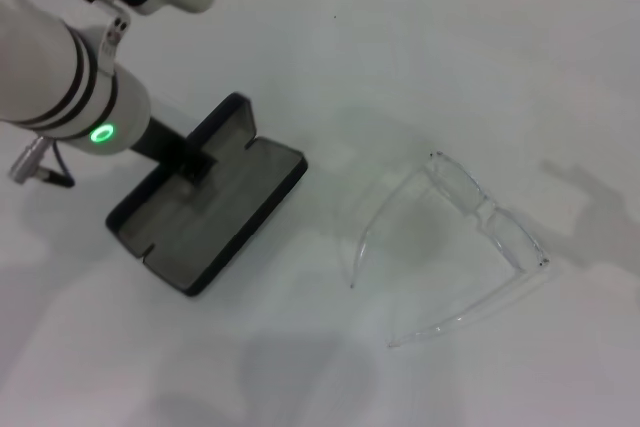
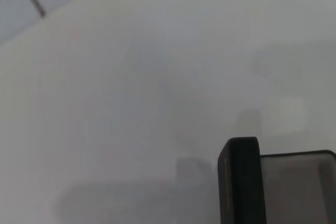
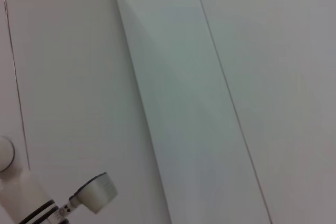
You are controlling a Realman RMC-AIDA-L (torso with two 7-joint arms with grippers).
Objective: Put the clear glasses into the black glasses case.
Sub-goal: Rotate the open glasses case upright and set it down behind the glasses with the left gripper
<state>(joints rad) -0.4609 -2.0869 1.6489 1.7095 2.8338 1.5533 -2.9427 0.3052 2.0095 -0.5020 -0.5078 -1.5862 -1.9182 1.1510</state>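
The glasses (image 1: 470, 237) lie on the worktop (image 1: 420, 57) to my right, arms unfolded and splayed toward me, lens shield on the far side; nothing touches them and they sit well apart from the case (image 1: 205, 212). That spread is awkward, I judge, since the frame looks nearly as wide as the case is long and the arms would likely need folding before it fits. The case lies open to my left, grey lining up, its lid (image 1: 215, 127) standing at the far edge. My left arm (image 1: 70, 87) reaches over it, and the dark left gripper (image 1: 185, 159) is down at the outer edge of the case's left half, probably to steady the case or hold the lid back so the tray stays clear for the glasses. Whether those fingers are spread or pressed together I cannot tell; the left wrist view shows only a corner of the lid and lining. My right gripper is nowhere in sight; its wrist camera looks at wall panels, so that arm seems parked off to the side. I can read no lettering or brand anywhere.
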